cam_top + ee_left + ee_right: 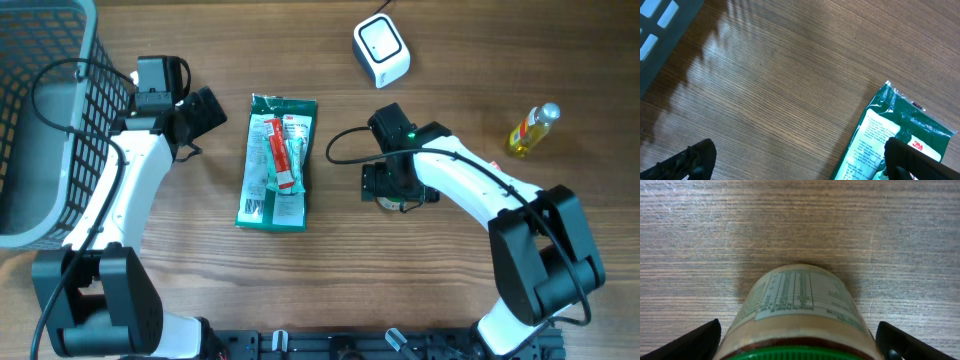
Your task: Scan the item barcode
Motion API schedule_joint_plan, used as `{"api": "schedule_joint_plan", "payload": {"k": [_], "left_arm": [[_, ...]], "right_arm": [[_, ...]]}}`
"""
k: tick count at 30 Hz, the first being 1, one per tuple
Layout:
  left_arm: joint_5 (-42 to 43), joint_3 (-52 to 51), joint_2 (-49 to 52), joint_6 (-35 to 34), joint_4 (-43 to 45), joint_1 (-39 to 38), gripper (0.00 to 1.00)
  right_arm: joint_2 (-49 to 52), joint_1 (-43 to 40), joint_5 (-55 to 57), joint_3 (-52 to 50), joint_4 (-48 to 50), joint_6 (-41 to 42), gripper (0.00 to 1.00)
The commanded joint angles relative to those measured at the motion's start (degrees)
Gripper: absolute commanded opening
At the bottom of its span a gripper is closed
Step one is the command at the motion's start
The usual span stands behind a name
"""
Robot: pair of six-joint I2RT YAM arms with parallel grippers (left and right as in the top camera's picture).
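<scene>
A jar (800, 295) with a green lid and a pale printed label stands on the wooden table between the fingers of my right gripper (800, 332). The jaws are open, with a gap on each side of the jar. In the overhead view the right gripper (400, 188) covers most of the jar (388, 201). The white barcode scanner (381, 50) sits at the back of the table, apart from both arms. My left gripper (205, 112) is open and holds nothing; its fingers hang over bare table to the left of a flat green packet (900, 120).
The green packet (277, 160) lies flat in the middle of the table. A grey mesh basket (45, 120) stands at the left edge. A small bottle of yellow oil (531, 130) stands at the right. Cables trail from both wrists.
</scene>
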Motion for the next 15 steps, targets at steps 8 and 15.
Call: {"api": "schedule_joint_plan", "payload": {"k": [8, 15], "left_arm": [[0.28, 0.74, -0.68, 0.28, 0.02, 0.15, 1.00], [0.26, 0.74, -0.68, 0.28, 0.00, 0.15, 1.00]], "right_arm": [[1.09, -0.07, -1.84, 10.01, -10.73, 13.14, 0.94], [1.18, -0.07, -0.79, 6.75, -7.91, 14.03, 0.92]]}}
